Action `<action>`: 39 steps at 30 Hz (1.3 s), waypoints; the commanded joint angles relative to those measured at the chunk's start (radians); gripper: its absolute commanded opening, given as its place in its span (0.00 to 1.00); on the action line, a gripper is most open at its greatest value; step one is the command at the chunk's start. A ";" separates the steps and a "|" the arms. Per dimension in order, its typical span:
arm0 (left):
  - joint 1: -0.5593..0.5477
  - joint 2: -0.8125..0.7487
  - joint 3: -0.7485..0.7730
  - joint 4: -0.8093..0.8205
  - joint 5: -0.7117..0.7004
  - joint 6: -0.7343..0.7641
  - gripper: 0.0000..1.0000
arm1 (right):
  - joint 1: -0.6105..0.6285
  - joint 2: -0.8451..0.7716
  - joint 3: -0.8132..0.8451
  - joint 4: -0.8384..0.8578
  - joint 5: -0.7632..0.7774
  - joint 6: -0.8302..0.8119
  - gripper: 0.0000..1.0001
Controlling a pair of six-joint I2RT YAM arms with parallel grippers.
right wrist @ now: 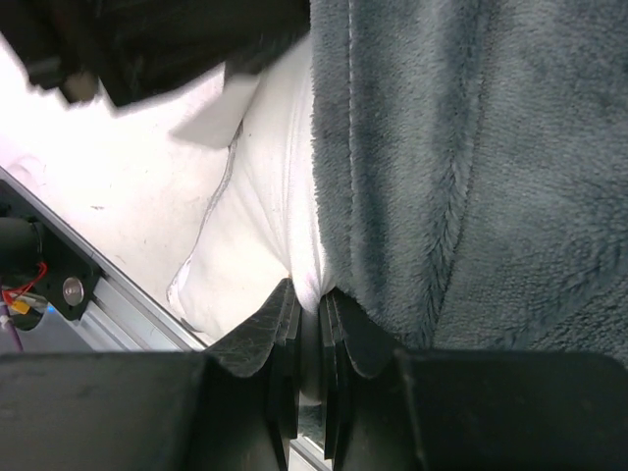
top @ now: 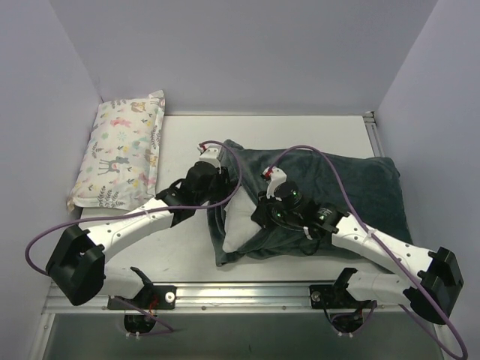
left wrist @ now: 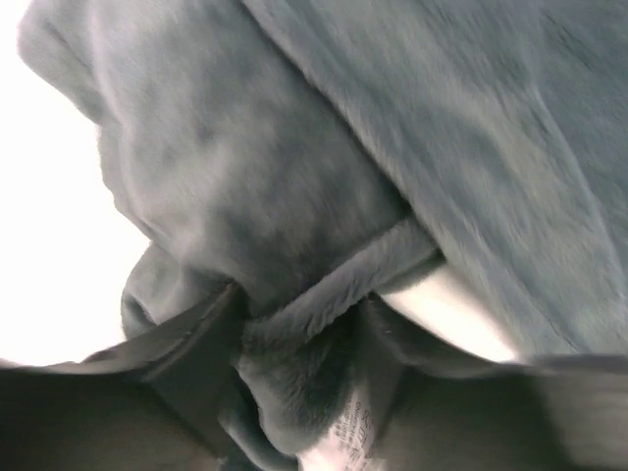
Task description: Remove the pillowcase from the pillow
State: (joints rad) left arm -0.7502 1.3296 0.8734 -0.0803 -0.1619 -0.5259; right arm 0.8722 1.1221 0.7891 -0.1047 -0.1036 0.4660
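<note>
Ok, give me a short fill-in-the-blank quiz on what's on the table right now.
The right gripper is shut on the ____ pillow.
The pillowcase covers all but one ____ of it.
The animal-print pillow lies in the table's far ____ corner.
Missing: white, corner, left.

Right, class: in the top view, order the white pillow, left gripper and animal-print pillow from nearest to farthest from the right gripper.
1. white pillow, pinched in the right gripper.
2. left gripper, just to its left.
3. animal-print pillow, far left corner.
</note>
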 commanded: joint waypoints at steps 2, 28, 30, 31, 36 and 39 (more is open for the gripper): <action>0.067 0.052 0.065 -0.035 -0.198 -0.046 0.37 | 0.034 -0.070 0.004 -0.096 0.034 -0.015 0.00; 0.341 0.520 0.159 0.410 0.260 -0.155 0.46 | 0.008 -0.332 -0.094 -0.202 -0.094 -0.026 0.00; 0.325 0.507 0.116 0.513 0.306 -0.178 0.58 | 0.008 -0.303 -0.061 -0.173 -0.116 -0.026 0.00; 0.325 0.502 0.093 0.563 0.376 -0.219 0.67 | 0.008 -0.288 -0.047 -0.165 -0.142 -0.029 0.00; 0.371 0.429 -0.028 0.682 0.438 -0.299 0.82 | -0.004 -0.206 0.018 -0.150 -0.151 -0.040 0.00; 0.417 0.297 -0.059 0.616 0.400 -0.309 0.90 | -0.036 -0.177 0.030 -0.133 -0.163 -0.030 0.00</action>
State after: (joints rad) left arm -0.3805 1.7786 0.8192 0.4389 0.2272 -0.7956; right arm 0.8585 0.9314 0.7658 -0.2462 -0.2028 0.4400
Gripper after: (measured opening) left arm 0.887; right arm 0.097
